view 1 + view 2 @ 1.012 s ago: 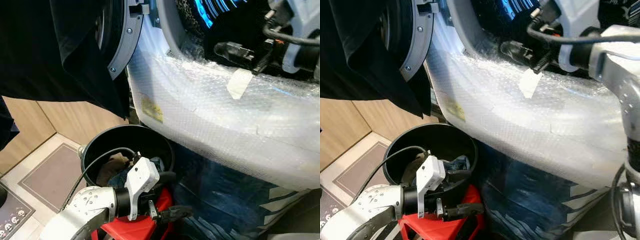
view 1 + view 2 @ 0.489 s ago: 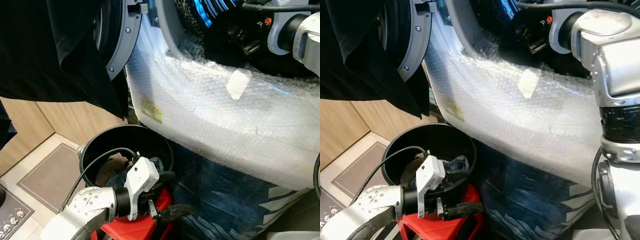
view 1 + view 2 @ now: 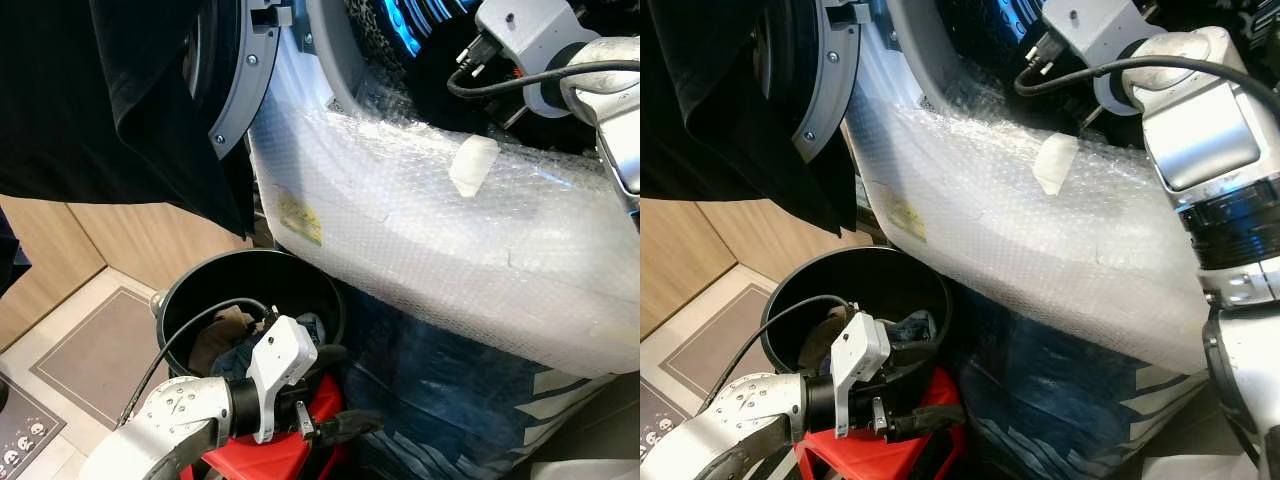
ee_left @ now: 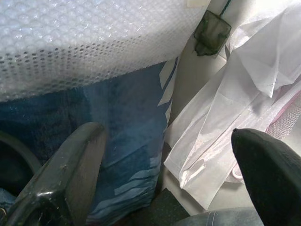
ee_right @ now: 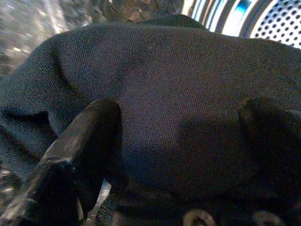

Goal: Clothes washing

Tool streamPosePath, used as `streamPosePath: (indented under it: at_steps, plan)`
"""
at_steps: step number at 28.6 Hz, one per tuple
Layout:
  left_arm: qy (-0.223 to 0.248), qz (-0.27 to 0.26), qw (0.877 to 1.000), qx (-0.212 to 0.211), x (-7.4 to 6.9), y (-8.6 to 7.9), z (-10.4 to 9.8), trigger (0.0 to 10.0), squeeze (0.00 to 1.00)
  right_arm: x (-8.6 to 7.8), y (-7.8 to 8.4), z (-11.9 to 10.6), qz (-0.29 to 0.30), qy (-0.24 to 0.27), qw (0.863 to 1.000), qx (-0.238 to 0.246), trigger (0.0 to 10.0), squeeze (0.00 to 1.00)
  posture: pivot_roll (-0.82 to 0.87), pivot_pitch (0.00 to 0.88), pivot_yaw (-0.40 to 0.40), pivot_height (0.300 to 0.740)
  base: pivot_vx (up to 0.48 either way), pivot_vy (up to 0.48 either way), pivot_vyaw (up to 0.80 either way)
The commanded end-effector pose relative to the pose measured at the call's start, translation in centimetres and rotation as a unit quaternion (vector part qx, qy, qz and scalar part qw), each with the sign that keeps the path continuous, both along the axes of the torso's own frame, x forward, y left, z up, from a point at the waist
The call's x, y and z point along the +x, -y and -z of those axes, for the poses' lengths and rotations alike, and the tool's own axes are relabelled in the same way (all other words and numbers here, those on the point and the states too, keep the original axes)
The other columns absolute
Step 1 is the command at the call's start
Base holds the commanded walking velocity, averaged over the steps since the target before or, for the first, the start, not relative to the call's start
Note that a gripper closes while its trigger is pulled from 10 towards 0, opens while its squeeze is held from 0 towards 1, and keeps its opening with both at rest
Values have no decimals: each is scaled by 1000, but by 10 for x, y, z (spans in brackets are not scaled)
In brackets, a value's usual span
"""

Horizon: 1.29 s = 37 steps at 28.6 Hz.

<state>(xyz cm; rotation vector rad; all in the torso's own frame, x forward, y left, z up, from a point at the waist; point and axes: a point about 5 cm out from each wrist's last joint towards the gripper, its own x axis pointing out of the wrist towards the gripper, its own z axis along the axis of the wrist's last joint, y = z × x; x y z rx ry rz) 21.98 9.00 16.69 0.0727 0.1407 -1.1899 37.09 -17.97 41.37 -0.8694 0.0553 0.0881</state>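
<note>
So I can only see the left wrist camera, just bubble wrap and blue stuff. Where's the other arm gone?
Observer: The right arm reaches into the washer drum.
Operator: Is it touching any clothes?
Observer: Its open fingers press around a dark garment inside the drum.
Operator: Are there more clothes?
Observer: Yes, some lie in a black bucket beside the left gripper.

The left arm reaches in from 7 o'clock, its left gripper spread wide. The right arm stretches toward 1 o'clock, its right gripper also spread, fingers apart.
</note>
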Motion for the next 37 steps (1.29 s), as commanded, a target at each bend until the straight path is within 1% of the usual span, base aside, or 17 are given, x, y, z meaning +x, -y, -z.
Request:
streamPosePath:
  at_steps: [1, 5, 7, 11, 14, 18, 19, 23, 27, 28, 30, 31, 32, 33, 34, 36, 37]
  plan:
    - [4, 3, 1000, 1, -4, 1, -2, 10000, 0, 3, 27, -13, 82, 18, 996, -3, 10000, 0, -100, 159, -23, 740, 0, 0, 0]
    - [2, 1, 1000, 1, -4, 1, -2, 10000, 0, 6, 44, -21, 131, 35, 991, 13, 10000, 0, -102, 164, -25, 740, 0, 0, 0]
    - [1, 1, 1000, 0, -5, 2, -1, 10000, 0, 4, 61, -31, 180, 67, 981, 37, 10000, 0, -104, 168, -25, 740, 0, 0, 0]
    - [-1, 1, 1000, 1, -5, 1, -1, 10000, 0, -2, 75, -42, 222, 104, 968, 50, 10000, 0, -105, 168, -22, 740, 0, 0, 0]
    - [-1, 1, 1000, 3, -5, 1, -1, 10000, 0, -6, 82, -53, 248, 138, 957, 63, 10000, 0, -104, 166, -22, 740, 0, 0, 0]
    - [1, -2, 1000, 5, -3, 0, -1, 10000, 0, -9, 82, -63, 257, 168, 948, 87, 10000, 0, -103, 162, -21, 740, 0, 0, 0]
    - [1, -4, 1000, 5, -3, 0, -1, 10000, 0, -10, 77, -68, 244, 173, 946, 122, 10000, 0, -103, 160, -22, 740, 0, 0, 0]
    - [1, -6, 1000, 5, -3, 0, -1, 10000, 0, -10, 71, -71, 218, 183, 944, 167, 10000, 0, -99, 151, -25, 740, 0, 0, 0]
    - [3, -9, 1000, 7, -2, 0, 0, 10000, 0, -8, 64, -70, 166, 194, 952, 172, 10000, 0, -94, 145, -24, 740, 0, 0, 0]
    - [4, -10, 1000, 8, -2, 0, 0, 10000, 0, -8, 61, -68, 131, 189, 953, 196, 10000, 0, -94, 143, -23, 740, 0, 0, 0]
    - [4, -11, 1000, 9, -2, 0, 0, 10000, 0, -9, 61, -68, 113, 186, 952, 215, 10000, 0, -94, 143, -23, 740, 0, 0, 0]
    - [6, -13, 1000, 13, -2, -1, 1, 10000, 0, -10, 60, -66, 75, 181, 947, 255, 10000, 0, -93, 136, -14, 740, 0, 0, 0]
    - [8, -14, 1000, 15, -1, -1, 1, 10000, 0, -11, 60, -65, 56, 179, 944, 273, 10000, 0, -93, 136, -14, 740, 0, 0, 0]
    - [11, -17, 1000, 19, 0, -2, 2, 10000, 0, -13, 59, -64, 16, 172, 935, 311, 10000, 0, -92, 133, -12, 740, 0, 0, 0]
    - [11, -17, 1000, 19, 0, -2, 2, 10000, 0, -13, 59, -64, 16, 172, 935, 311, 10000, 0, -92, 133, -12, 740, 0, 0, 0]
    - [9, -21, 999, 27, 2, -2, 3, 10000, 0, -19, 60, -62, -59, 186, 923, 332, 10000, 0, -92, 128, -6, 740, 0, 0, 0]
    - [9, -21, 999, 27, 2, -2, 3, 10000, 0, -19, 60, -62, -59, 186, 923, 332, 10000, 0, -92, 128, -6, 740, 0, 0, 0]
